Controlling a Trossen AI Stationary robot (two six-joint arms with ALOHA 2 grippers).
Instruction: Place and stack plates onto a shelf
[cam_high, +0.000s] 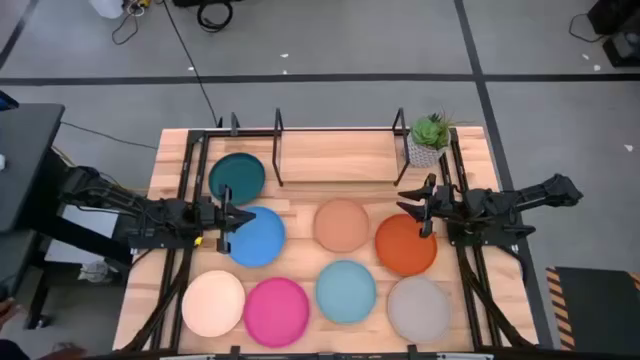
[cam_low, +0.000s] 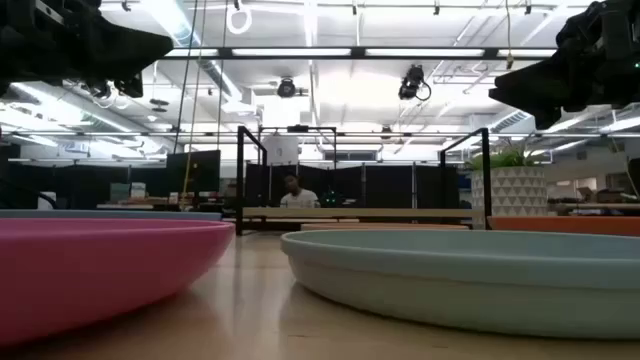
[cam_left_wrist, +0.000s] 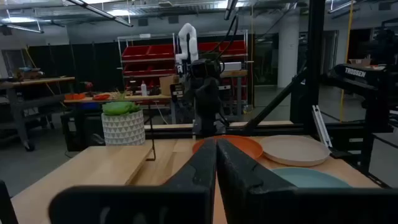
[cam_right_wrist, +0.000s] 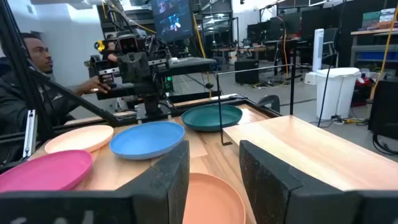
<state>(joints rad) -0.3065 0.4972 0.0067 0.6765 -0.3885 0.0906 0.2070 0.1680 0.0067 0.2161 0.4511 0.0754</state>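
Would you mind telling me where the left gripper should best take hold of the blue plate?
Probably by the rim. The blue plate lies flat on the table, shallow, with a raised lip, so one finger could go over the lip and one under. The left gripper, shut, hovers at its left edge, and that side is free, so coming from there looks easiest.
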